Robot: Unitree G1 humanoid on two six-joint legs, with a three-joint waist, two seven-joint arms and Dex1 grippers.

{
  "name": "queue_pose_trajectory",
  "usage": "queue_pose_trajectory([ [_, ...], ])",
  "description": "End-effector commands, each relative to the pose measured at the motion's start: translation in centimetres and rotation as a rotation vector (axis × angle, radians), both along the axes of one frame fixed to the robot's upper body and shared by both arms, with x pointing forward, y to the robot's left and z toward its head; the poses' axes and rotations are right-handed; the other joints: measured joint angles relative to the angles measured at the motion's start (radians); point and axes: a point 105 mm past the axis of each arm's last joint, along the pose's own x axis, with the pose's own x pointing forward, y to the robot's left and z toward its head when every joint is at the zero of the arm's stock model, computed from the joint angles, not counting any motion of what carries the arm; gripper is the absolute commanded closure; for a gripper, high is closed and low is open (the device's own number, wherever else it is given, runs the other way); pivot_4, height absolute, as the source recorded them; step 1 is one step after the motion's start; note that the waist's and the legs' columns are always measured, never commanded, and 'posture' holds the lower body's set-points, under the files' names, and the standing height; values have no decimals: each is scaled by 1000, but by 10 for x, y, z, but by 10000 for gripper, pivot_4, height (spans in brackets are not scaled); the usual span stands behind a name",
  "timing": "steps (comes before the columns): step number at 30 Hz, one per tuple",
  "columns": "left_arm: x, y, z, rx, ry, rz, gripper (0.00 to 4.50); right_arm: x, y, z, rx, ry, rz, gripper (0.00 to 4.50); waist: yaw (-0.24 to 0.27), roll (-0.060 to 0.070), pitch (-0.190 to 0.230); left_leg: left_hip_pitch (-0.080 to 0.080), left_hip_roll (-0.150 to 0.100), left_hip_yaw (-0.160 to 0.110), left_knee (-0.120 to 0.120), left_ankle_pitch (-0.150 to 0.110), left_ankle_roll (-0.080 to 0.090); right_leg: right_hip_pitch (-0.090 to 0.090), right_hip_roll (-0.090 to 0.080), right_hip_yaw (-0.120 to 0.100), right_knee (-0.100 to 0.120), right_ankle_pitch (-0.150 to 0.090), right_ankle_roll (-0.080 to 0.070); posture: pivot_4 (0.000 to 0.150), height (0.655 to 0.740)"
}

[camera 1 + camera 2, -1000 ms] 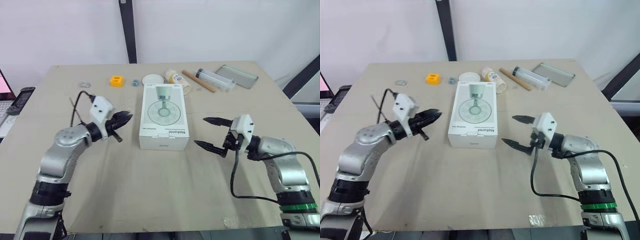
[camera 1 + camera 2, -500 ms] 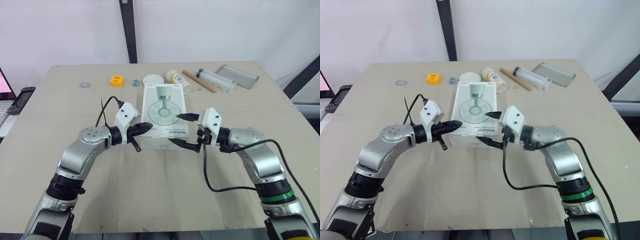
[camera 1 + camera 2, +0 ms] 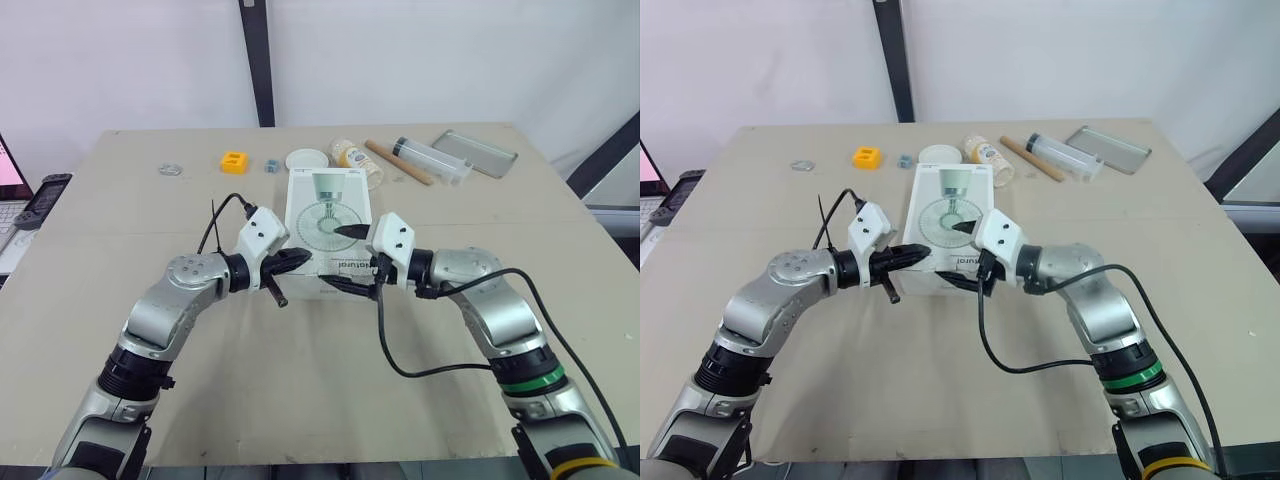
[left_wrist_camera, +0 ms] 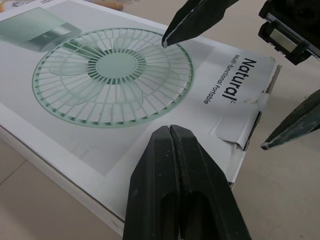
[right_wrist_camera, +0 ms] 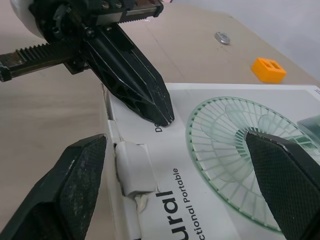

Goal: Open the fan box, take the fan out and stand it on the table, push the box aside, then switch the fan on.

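While the fan box point(image 3: 331, 215) lies flat at the middle of the tabletop point(image 3: 300, 400), the left end effector point(image 3: 303, 257) has its fingers pressed together, its tip at the box's top face near the taped end flap point(image 4: 242, 131). The right end effector point(image 3: 330, 256) straddles that same end, fingers apart, one above the printed fan and one beside the flap. Beyond the box's far end sit a white lid point(image 3: 306, 159) and a yellow block point(image 3: 234, 161).

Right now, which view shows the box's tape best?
Right wrist view: the tape sits close at the fan box edge. The left wrist view shows it farther off; in the eye views the right end effector mostly hides it.
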Motion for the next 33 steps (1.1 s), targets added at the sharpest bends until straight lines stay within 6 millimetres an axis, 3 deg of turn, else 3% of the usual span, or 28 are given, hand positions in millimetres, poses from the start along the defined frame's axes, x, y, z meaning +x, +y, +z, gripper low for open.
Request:
queue_pose_trajectory([
  [1, 1, 1, -7, 20, 16, 7, 44518, 4, -3, 18, 5, -82, -10, 0, 0, 0, 0, 0, 0, 0, 0, 0, 0, 0, 0, 0, 0, 0, 0, 1500, 7400],
  [17, 6, -1, -6, 15, -4, 11, 44518, 1, -6, 9, -46, -108, -10, 0, 0, 0, 0, 0, 0, 0, 0, 0, 0, 0, 0, 0, 0, 0, 0, 1500, 7400],
  [33, 1, -5, -10, 26, 3, -22, 44518, 5, -10, 22, -45, -184, -33, 0, 0, 0, 0, 0, 0, 0, 0, 0, 0, 0, 0, 0, 0, 0, 0, 1500, 7400],
])
